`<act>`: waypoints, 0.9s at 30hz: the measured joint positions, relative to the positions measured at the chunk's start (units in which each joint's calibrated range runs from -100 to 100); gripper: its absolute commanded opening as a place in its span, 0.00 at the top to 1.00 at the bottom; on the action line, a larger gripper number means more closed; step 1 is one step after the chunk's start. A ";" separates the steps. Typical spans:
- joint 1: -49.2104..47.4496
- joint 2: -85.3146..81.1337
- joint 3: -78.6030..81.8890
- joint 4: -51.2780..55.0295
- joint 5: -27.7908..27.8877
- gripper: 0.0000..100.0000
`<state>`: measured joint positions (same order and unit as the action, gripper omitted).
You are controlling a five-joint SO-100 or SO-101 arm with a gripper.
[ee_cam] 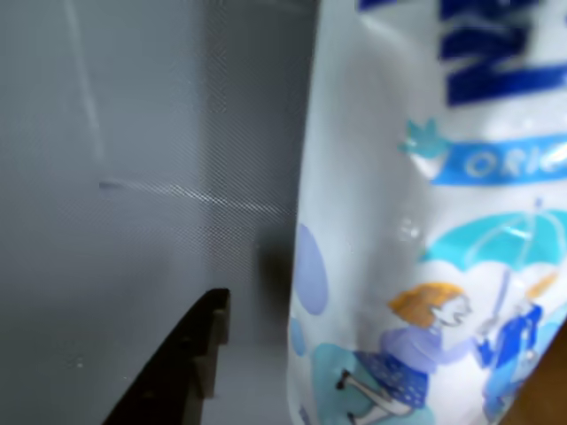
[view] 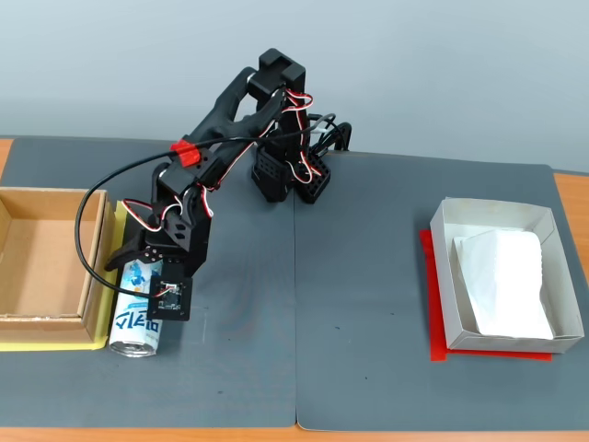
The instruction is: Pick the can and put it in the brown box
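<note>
I've got the can (view: 136, 324) lying on the bench (view: 368, 295) just beside the brown box (view: 41, 267), near its right wall in the fixed view. The fingers (view: 138, 276) straddle its upper end; the wrist view shows a gap between one finger (ee_cam: 190, 354) and the can, so open, not gripping. Probably lined up across the can for a side pinch.
</note>
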<state>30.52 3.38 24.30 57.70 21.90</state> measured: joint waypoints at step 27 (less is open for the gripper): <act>-5.25 -0.51 3.99 0.00 -0.24 0.53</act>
<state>25.28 2.87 28.29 57.70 21.66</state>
